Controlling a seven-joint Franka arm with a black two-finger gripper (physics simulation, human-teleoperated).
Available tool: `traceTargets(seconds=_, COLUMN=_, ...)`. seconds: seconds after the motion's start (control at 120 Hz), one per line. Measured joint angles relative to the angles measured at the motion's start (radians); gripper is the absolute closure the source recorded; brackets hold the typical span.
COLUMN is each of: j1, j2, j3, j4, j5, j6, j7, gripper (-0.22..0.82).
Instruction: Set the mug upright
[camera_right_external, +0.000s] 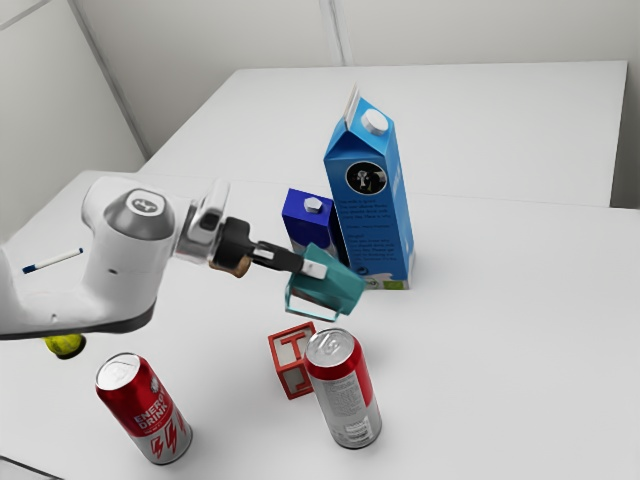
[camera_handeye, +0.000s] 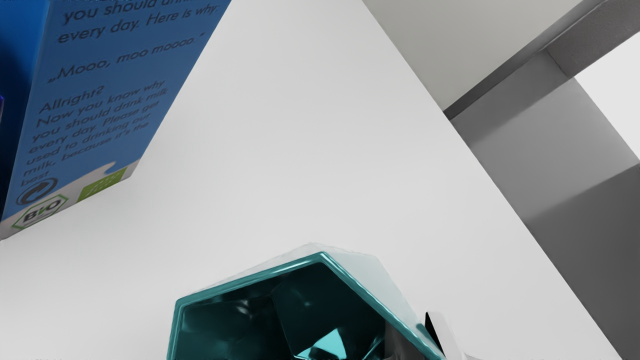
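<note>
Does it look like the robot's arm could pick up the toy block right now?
Probably not: its tool already holds the mug, so it would likely have to let go before taking the block.

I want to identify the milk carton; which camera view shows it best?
The exterior view, showing the blue milk carton from white cap to base. The wrist view shows its lower printed side close up, Bio mark included.
</note>
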Motion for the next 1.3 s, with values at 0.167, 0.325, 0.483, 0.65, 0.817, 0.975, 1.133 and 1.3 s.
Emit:
traceTargets(seconds=0.167, j1=0.010, j2=-0.029, j3=0.002, j4=0.000, j5=0.080, j6=-0.004, j7=-0.073, gripper=0.78)
traceTargets(seconds=0.325, j1=0.022, j2=-0.048, j3=0.003, j4=0.000, j5=0.147, j6=-0.013, j7=-0.141, gripper=0.78)
traceTargets(seconds=0.483, j1=0.049, j2=-0.089, j3=0.008, j4=0.003, j5=0.272, j6=-0.055, j7=-0.229, gripper=0.78)
traceTargets(seconds=0.65, j1=0.081, j2=-0.116, j3=0.026, j4=0.006, j5=0.388, j6=-0.113, j7=-0.323, gripper=0.78)
traceTargets(seconds=0.817, j1=0.098, j2=-0.131, j3=0.053, j4=0.011, j5=0.499, j6=-0.167, j7=-0.414, gripper=0.78)
traceTargets(seconds=0.975, j1=0.113, j2=-0.138, j3=0.066, j4=0.033, j5=0.603, j6=-0.212, j7=-0.497, gripper=0.78)
traceTargets(seconds=1.133, j1=0.128, j2=-0.132, j3=0.079, j4=0.065, j5=0.709, j6=-0.250, j7=-0.576, gripper=0.78)
traceTargets(seconds=1.3, j1=0.149, j2=-0.120, j3=0.080, j4=0.133, j5=0.826, j6=-0.310, j7=-0.658, gripper=0.78)
